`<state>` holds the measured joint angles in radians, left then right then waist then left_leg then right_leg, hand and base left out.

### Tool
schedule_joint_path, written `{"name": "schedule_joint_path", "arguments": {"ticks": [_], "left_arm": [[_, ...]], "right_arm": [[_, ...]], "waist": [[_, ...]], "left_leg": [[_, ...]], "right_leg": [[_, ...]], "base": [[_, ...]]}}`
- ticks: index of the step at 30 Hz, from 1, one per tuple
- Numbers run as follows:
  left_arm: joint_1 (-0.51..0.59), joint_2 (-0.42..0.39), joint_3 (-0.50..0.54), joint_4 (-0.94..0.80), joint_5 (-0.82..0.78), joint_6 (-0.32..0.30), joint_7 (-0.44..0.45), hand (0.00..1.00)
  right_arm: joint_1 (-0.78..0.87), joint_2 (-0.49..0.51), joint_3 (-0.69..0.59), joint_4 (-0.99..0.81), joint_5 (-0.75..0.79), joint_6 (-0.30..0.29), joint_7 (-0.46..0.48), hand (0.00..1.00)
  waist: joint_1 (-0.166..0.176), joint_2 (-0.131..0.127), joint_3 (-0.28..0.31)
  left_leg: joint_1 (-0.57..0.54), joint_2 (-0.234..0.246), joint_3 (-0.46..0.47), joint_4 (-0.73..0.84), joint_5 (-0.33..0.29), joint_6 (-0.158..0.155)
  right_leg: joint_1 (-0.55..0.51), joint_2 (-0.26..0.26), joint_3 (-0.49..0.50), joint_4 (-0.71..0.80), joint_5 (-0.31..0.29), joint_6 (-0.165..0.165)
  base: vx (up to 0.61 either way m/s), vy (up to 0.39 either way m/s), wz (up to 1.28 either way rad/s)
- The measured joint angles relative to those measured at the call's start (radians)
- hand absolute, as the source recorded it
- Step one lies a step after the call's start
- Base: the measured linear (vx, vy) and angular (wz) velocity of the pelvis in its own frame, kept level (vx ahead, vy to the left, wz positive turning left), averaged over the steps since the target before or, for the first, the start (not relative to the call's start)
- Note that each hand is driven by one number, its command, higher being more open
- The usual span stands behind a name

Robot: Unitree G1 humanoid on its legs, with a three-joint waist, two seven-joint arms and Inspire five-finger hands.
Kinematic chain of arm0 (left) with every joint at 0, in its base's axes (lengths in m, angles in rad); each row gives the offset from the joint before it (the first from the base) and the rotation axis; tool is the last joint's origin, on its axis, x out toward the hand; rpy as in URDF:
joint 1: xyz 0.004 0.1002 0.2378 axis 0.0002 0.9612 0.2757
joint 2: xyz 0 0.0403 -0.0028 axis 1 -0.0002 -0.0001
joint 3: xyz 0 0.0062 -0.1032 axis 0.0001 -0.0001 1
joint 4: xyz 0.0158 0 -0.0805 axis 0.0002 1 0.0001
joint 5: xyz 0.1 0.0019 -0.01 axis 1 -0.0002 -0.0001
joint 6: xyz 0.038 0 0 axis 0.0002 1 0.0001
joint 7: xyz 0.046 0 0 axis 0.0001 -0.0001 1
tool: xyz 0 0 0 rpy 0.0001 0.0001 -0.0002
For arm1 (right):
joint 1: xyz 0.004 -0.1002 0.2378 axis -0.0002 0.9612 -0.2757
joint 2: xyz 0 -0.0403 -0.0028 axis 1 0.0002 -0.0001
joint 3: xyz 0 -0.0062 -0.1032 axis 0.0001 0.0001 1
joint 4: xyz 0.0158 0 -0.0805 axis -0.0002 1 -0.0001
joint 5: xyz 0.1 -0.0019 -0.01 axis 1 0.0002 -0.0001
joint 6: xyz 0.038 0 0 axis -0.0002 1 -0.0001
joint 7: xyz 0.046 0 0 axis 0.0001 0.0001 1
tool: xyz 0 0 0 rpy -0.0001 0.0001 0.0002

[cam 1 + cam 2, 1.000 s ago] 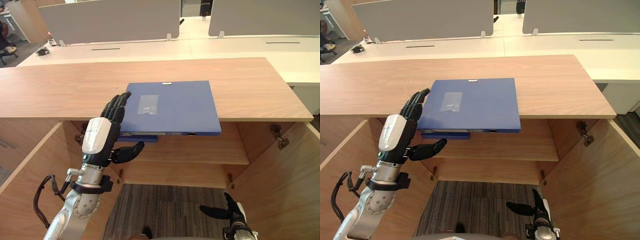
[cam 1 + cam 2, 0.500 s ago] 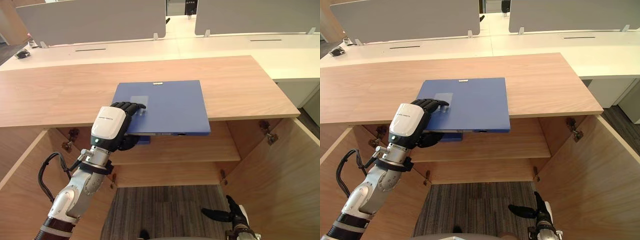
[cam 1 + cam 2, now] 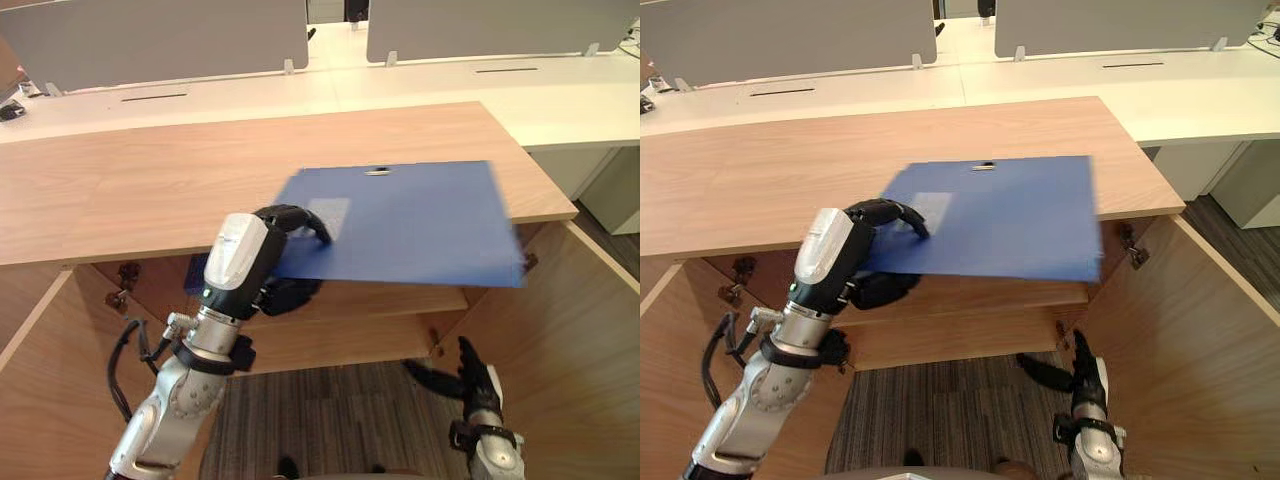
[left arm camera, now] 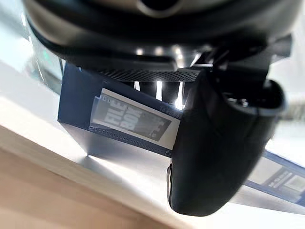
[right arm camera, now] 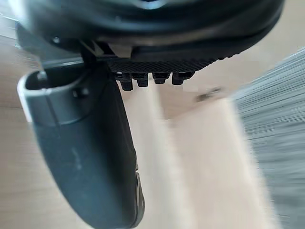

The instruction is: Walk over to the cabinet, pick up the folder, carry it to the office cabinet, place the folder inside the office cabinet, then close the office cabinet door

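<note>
The left hand [image 3: 245, 265] is gripping the near left corner of the flat, smooth blue folder [image 3: 420, 220], its dark fingers [image 3: 295, 218] curling over the cover and the thumb pressing underneath. The thin rectangular folder is jutting out past the front edge of the wood-grain worktop [image 3: 150, 190], above the cabinet's open shelf [image 3: 390, 300]. The right hand [image 3: 1080, 365] is hanging low over the striped carpet [image 3: 330, 410], fingers released and straight.
</note>
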<state>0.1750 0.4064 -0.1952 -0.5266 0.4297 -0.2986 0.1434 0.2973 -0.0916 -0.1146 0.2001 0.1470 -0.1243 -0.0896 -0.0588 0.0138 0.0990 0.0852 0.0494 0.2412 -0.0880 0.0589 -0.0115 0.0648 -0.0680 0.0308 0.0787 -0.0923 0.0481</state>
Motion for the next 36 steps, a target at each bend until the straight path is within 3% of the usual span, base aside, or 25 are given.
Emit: {"name": "schedule_joint_path", "arguments": {"ticks": [6,15,21,25,36], "left_arm": [[0.079,-0.113,-0.002,-0.038,-0.283,-0.008,-0.037,0.0],[0.186,-0.195,0.155,-0.057,-0.769,0.046,-0.173,0.0],[0.19,-0.186,0.157,-0.027,-0.928,0.071,-0.288,0.0],[0.187,-0.137,0.097,0.035,-1.009,0.096,-0.352,0.0],[0.167,0.003,0.048,0.116,-1.182,0.153,-0.428,0.0]], "right_arm": [[0.066,0.08,-0.052,-0.331,0.106,-0.023,0.018,1.0],[0.062,0.072,-0.172,-0.643,0.226,-0.07,0.064,1.0],[-0.086,-0.093,-0.068,-0.662,0.253,-0.076,0.132,1.0],[-0.186,-0.226,0.035,-0.641,0.255,-0.078,0.204,1.0],[-0.342,-0.426,0.209,-0.435,0.374,-0.076,0.259,1.0]], "waist": [[-0.01,-0.002,0.001],[-0.009,-0.008,0.005],[-0.007,-0.007,0.004],[0.013,-0.007,0.003],[0.023,-0.005,0.001]], "left_leg": [[0.003,0.0,0.022,0.0,-0.005,0.002],[0.005,-0.001,0.042,0.0,-0.007,0.005],[0.005,-0.004,0.042,0.0,-0.006,0.007],[0.005,-0.007,0.031,0.0,-0.003,0.011],[-0.005,-0.021,-0.006,-0.001,0.012,0.024]], "right_leg": [[-0.011,0.001,0.028,0.0,0.008,0.005],[-0.013,0.001,0.047,-0.014,0.021,0.013],[-0.008,-0.003,0.047,-0.014,0.027,0.023],[-0.004,-0.006,0.04,-0.014,0.028,0.025],[0.006,-0.02,0.002,-0.014,0.028,0.027]], "base": [[-0.03,0.001,-0.14],[0.0,-0.003,-0.06],[0.0,0.0,0.0],[-0.01,-0.007,0.06],[-0.02,-0.006,0.11]]}}
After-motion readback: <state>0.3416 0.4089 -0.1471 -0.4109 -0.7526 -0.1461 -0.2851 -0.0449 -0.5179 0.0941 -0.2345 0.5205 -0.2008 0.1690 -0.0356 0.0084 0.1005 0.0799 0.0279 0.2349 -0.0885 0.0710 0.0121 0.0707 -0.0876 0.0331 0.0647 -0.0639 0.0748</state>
